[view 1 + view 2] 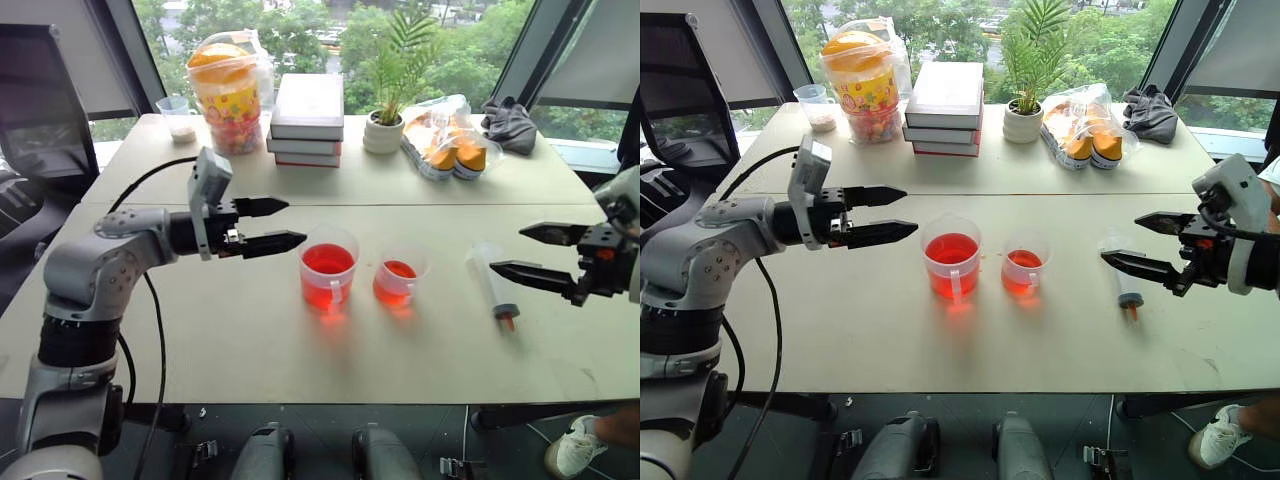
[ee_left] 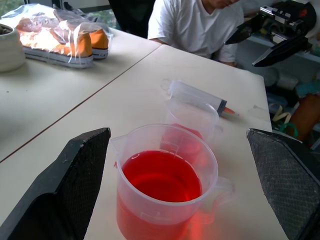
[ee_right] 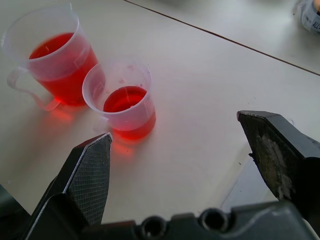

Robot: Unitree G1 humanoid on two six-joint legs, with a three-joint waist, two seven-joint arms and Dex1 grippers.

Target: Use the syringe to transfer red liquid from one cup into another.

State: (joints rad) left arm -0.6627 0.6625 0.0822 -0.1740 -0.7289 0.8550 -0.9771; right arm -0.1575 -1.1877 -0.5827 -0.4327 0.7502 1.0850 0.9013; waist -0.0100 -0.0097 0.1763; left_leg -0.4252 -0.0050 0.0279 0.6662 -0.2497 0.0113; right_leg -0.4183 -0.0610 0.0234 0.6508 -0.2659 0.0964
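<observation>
Beside the larger beaker [image 1: 327, 265], clear with bright orange-red liquid [image 1: 327, 260], the smaller beaker [image 1: 399, 274] glows the same red; beyond it lies the clear syringe [image 1: 492, 283] (orange-red tip) on the beige table [image 1: 250, 340].
</observation>
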